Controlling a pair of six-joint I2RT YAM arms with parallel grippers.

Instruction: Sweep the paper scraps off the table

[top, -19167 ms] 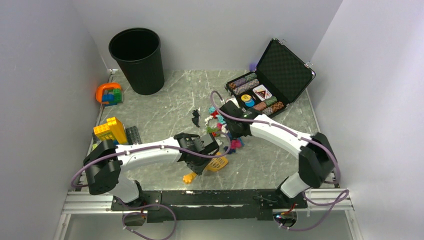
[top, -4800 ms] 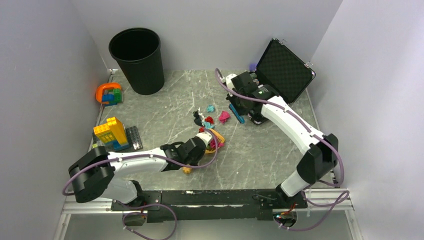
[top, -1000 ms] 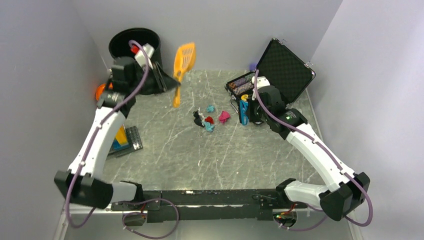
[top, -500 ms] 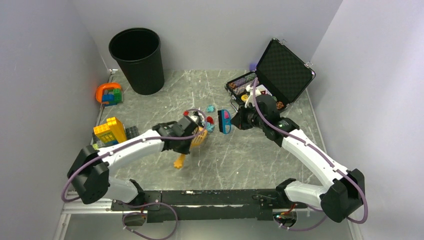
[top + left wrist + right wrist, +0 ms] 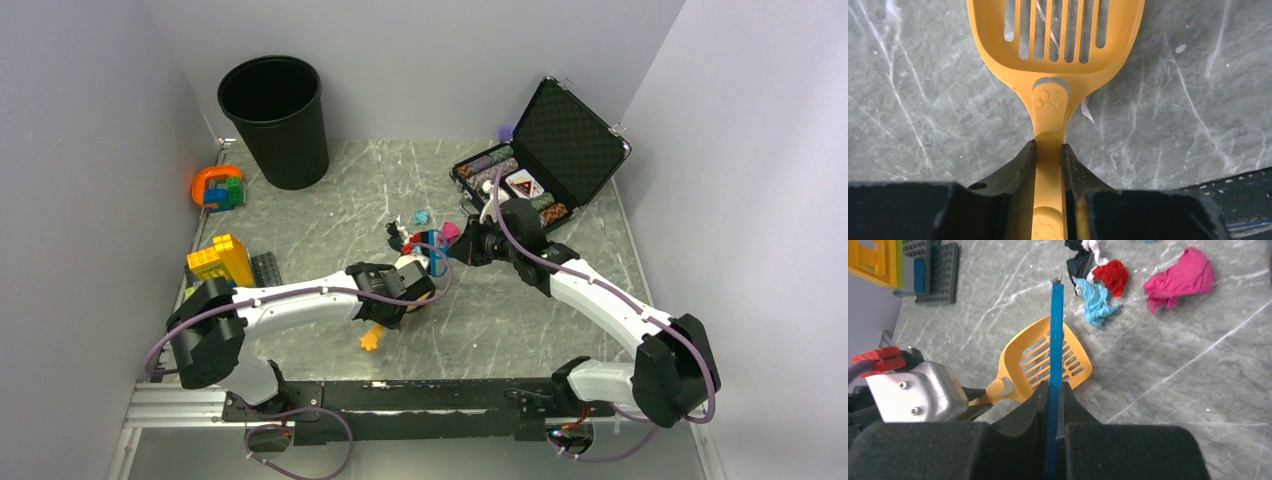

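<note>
Several paper scraps lie on the grey-green table [image 5: 320, 225]: pink [image 5: 1180, 277], red [image 5: 1111, 275], teal [image 5: 1095, 300] and black [image 5: 1079, 260] wads, grouped at mid-table [image 5: 420, 225]. My left gripper [image 5: 405, 290] is shut on the handle [image 5: 1049, 155] of an orange slotted scoop [image 5: 1055, 30], whose empty blade lies flat on the table just short of the scraps [image 5: 1048, 362]. My right gripper [image 5: 462, 250] is shut on a blue brush [image 5: 1055, 340], held edge-on over the scoop blade [image 5: 438, 262], with its bristle tip close to the teal and red wads.
A black bin [image 5: 273, 120] stands at the back left. An open black case with poker chips [image 5: 530, 170] sits at the back right. Toy bricks [image 5: 222, 262] and an orange holder [image 5: 217, 187] lie along the left edge. A metal rail [image 5: 400, 395] runs along the front.
The left arm came down from the bin and laid the scoop on the table, then slid slightly right. The right gripper carried the brush left and nearer, over the scoop blade.
</note>
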